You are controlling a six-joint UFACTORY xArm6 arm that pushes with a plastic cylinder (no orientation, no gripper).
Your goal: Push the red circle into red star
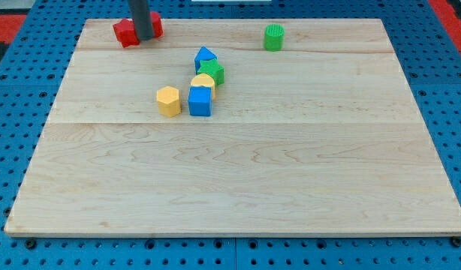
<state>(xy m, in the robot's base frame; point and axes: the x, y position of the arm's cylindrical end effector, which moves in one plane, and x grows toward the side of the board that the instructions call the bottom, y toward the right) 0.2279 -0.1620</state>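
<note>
On the pale wooden table [238,180], nearer than my tip [144,38] and off to its right, sit a blue cube [200,100], a yellow six-sided block [168,100] and more blocks. My tip stands between two small red blocks. The jagged one touching its left looks like the red star [125,33]. The one just right looks like the red circle [155,24], partly hidden. It looks light, hard and slippery. Being round, it has no long side and points nowhere. Push its far side, dead centre. There is no hand to open or close, only a rod.
</note>
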